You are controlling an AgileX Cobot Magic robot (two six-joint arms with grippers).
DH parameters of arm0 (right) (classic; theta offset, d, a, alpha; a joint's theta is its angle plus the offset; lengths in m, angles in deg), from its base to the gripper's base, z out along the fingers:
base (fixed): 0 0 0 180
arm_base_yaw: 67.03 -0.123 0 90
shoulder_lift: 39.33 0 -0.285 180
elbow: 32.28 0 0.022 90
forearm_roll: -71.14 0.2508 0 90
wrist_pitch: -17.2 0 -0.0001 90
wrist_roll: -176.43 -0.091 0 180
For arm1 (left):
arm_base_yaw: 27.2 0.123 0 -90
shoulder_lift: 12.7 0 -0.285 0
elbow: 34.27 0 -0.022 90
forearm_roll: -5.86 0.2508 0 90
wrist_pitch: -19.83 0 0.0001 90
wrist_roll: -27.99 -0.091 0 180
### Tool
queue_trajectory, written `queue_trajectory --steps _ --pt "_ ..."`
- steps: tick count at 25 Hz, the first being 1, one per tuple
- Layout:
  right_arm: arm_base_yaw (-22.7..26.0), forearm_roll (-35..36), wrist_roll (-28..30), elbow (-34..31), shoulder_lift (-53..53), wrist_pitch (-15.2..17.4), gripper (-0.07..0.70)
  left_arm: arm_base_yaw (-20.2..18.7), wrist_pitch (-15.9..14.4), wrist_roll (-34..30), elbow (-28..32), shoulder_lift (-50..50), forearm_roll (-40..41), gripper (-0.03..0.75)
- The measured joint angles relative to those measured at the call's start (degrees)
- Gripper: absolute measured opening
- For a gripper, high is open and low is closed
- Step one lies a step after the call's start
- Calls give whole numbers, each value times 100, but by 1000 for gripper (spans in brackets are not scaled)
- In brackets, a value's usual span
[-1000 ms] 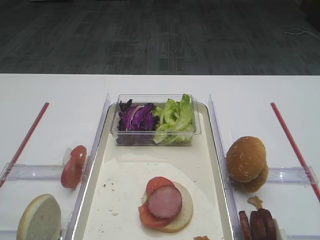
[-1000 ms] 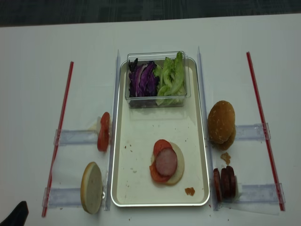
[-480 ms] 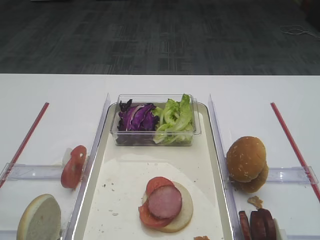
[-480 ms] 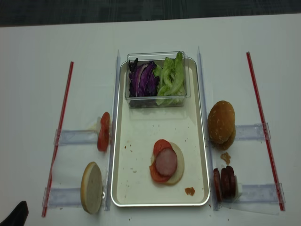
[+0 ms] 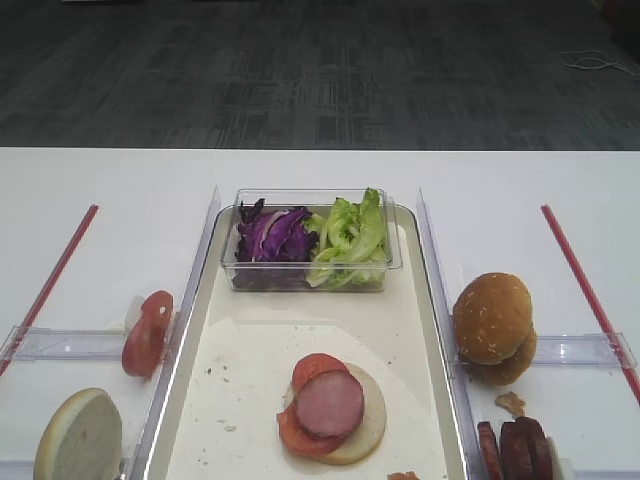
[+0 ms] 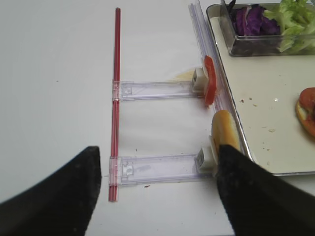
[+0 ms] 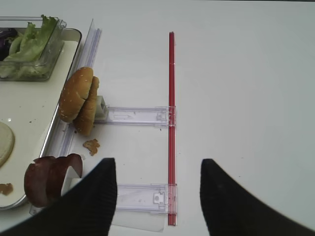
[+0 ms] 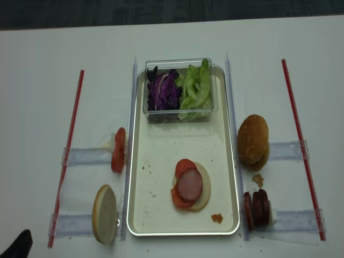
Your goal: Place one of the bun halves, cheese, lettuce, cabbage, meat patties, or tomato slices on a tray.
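The cream tray [image 8: 153, 209] lies mid-table and carries a bun half topped with tomato slices and a meat patty [image 8: 190, 185] [image 5: 330, 403]. A clear tub at its far end holds purple cabbage [image 5: 272, 235] and lettuce [image 5: 348, 235]. Right of the tray stand bun halves [image 7: 78, 101] and meat patties [image 7: 49, 179]. To the left stand tomato slices [image 6: 209, 87] and another bun half [image 6: 225, 132]. My right gripper [image 7: 157, 196] hovers open over the table right of the patties. My left gripper [image 6: 160, 191] is open, well above the table. No cheese shows.
Red strips [image 8: 67, 156] [image 8: 301, 145] run along both sides, with clear plastic racks [image 7: 138, 115] [image 6: 152, 90] between them and the tray. Crumbs lie near the patties [image 7: 91, 146] and on the tray's near corner [image 8: 217, 218]. Dark floor lies beyond the table's far edge.
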Motion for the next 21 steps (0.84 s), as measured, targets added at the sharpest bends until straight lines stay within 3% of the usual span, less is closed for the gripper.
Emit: queue_trajectory --steps 21 --pt "0 0 0 0 0 0 405 0 0 0 0 0 0 467"
